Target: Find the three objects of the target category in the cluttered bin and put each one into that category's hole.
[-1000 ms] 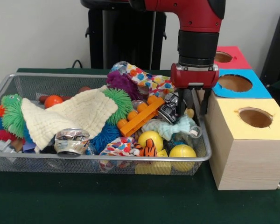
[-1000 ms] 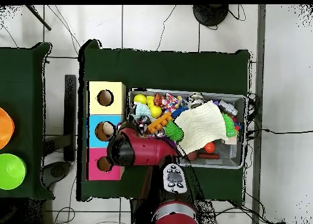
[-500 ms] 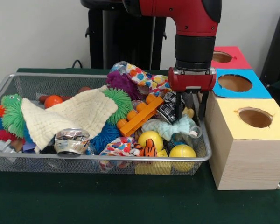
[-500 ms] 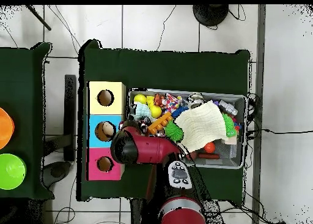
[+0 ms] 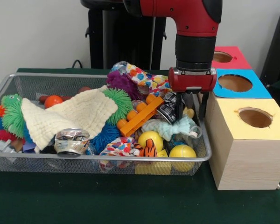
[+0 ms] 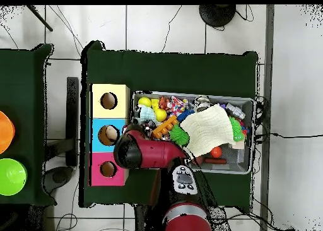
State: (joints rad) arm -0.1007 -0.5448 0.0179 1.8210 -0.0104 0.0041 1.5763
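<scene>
The wire mesh bin (image 5: 84,158) is full of mixed toys and cloths; it also shows in the overhead view (image 6: 192,95). My gripper (image 5: 191,111) hangs open and empty over the bin's right end, its fingertips just above a mint cloth (image 5: 170,127). A bit of clear plastic (image 5: 195,132) pokes out under that cloth by the bin's right wall; I cannot tell if it is a bottle. No clear bottle shows plainly. The blue-topped box's hole (image 5: 234,82) lies right of the gripper, and it also shows in the overhead view (image 6: 109,134). In the overhead view the arm hides the gripper.
A yellow-topped box (image 5: 255,117) stands nearest the camera and a red-topped box (image 5: 226,57) farthest. In the bin lie a dented silver can (image 5: 71,141), a cream cloth (image 5: 67,114), an orange brick piece (image 5: 140,116), yellow balls (image 5: 150,138) and spiky balls (image 5: 121,83).
The gripper has shifted slightly left and a little lower in the front view over the last second. It has barely moved in the last half second. The bin's contents are unchanged.
</scene>
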